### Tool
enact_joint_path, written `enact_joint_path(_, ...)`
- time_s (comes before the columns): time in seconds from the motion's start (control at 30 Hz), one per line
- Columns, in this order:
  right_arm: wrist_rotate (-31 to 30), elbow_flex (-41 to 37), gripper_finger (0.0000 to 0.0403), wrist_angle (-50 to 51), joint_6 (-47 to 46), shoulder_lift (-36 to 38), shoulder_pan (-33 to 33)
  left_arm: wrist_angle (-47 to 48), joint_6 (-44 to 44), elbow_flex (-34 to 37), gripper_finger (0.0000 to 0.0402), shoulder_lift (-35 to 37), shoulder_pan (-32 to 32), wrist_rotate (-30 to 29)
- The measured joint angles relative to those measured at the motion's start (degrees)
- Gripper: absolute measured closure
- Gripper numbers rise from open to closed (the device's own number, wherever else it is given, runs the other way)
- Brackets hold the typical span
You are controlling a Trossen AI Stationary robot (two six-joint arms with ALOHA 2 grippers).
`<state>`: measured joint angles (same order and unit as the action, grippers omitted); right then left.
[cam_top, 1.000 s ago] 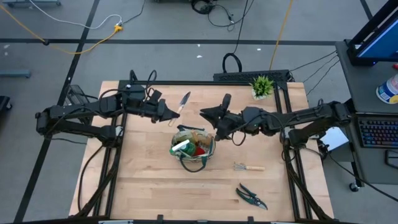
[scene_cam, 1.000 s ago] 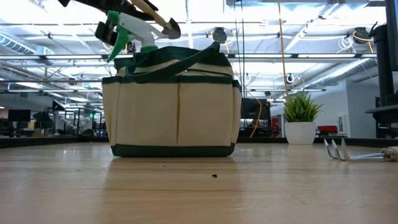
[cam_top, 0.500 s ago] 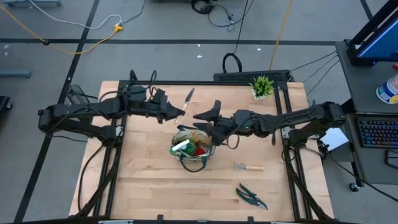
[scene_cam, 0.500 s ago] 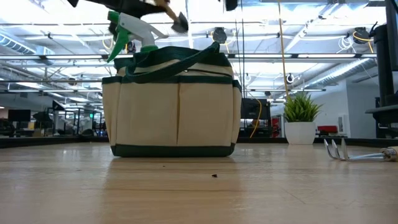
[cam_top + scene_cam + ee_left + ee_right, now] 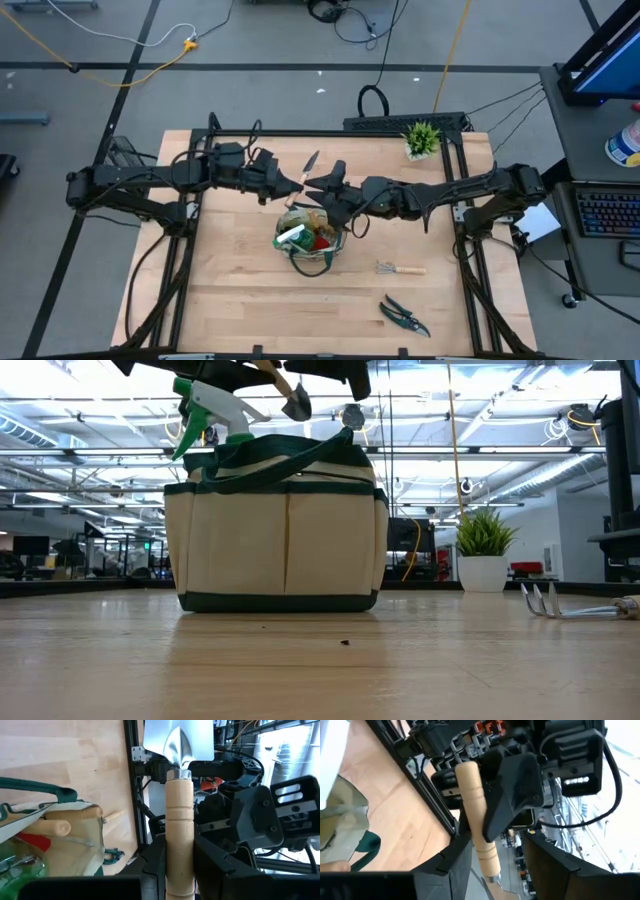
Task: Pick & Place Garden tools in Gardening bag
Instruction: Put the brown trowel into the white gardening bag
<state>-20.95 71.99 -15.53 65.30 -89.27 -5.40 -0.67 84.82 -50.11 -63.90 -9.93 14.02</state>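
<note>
High view: above the gardening bag (image 5: 310, 240), the left hand (image 5: 292, 183) clamps a trowel (image 5: 308, 164); the right hand (image 5: 322, 187) meets it, fingers spread, tips hard to make out.

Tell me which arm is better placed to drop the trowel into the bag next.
Left. The left gripper is shut on the trowel, holding it just behind the gardening bag. The right gripper is open beside the trowel, holding nothing.

Khaki gardening bag (image 5: 275, 535) with dark green trim. A trowel (image 5: 179, 805) has a pale wooden handle and silver blade. Green-and-white sprayer (image 5: 205, 408) on top.
</note>
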Motion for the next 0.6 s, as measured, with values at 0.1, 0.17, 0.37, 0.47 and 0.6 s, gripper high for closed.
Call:
enact_joint_path(0.1,0.01,0.00,0.0234,-0.42,-0.38,-0.69,0.55,0.00,0.64,0.00,0.0327,0.00,0.02,0.06)
enact_joint_path(0.17,0.04,-0.07,0.0234,0.42,-0.46,-0.85,0.68,0.02,1.19,0.00,0.0327,0.00,0.07,0.46)
enact_joint_path(0.37,0.19,-0.15,0.0234,-0.17,0.00,-2.73,1.28,0.29,1.95,0.01,0.0327,-0.01,0.35,0.36)
enact_joint_path(0.47,0.23,-0.01,0.0234,-0.59,0.04,-3.40,1.40,-0.36,2.57,0.04,0.0327,-1.29,0.68,0.46)
enact_joint_path(0.6,0.15,-0.07,0.0234,-0.43,-0.39,-4.68,1.67,-1.13,2.86,0.07,0.0327,-2.95,0.74,1.34)
